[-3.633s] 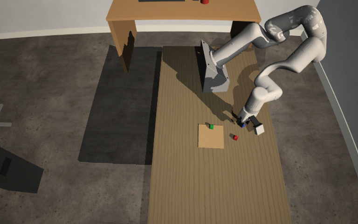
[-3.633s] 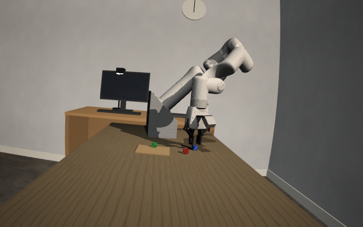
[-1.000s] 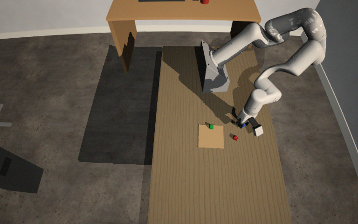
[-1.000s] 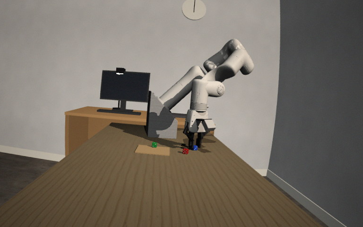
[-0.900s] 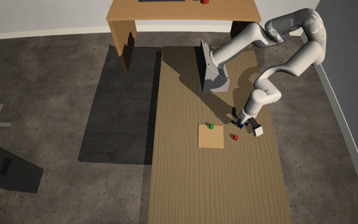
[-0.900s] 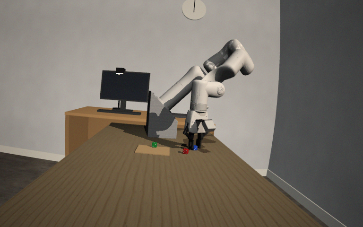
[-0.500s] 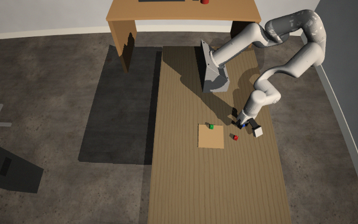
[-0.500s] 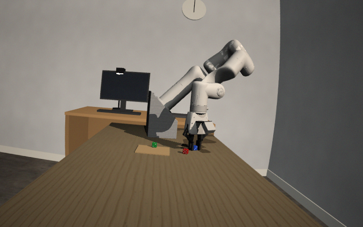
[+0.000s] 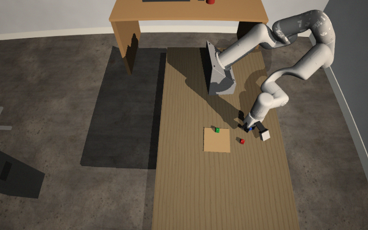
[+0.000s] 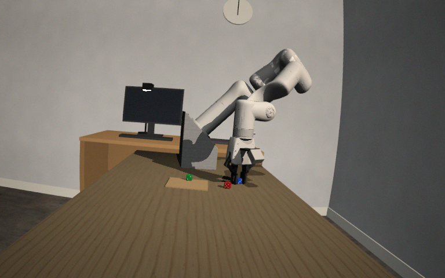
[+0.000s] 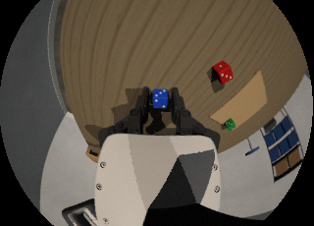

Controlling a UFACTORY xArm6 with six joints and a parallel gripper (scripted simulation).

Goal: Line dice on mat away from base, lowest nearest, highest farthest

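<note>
A blue die (image 9: pixel 250 130) (image 10: pixel 240 180) (image 11: pixel 160 98) lies on the wooden table to the right of the mat. My gripper (image 9: pixel 248 128) (image 10: pixel 238 179) (image 11: pixel 160 94) is low over it, partly open, with one finger on each side of the die; the die rests on the table. A red die (image 9: pixel 242 141) (image 10: pixel 227 185) (image 11: pixel 223 72) lies on the table between the blue die and the mat's right edge. A green die (image 9: pixel 217 130) (image 10: pixel 189 176) (image 11: pixel 230 124) lies on the tan mat (image 9: pixel 215 143) (image 10: pixel 183 184) (image 11: pixel 247 100), at its far edge nearest the base.
The grey robot base block (image 9: pixel 220 82) (image 10: pixel 197 151) stands on the table behind the mat. A desk (image 9: pixel 180 14) with a monitor (image 10: pixel 152 105) stands beyond the table's far end. The table's right edge is close to the gripper.
</note>
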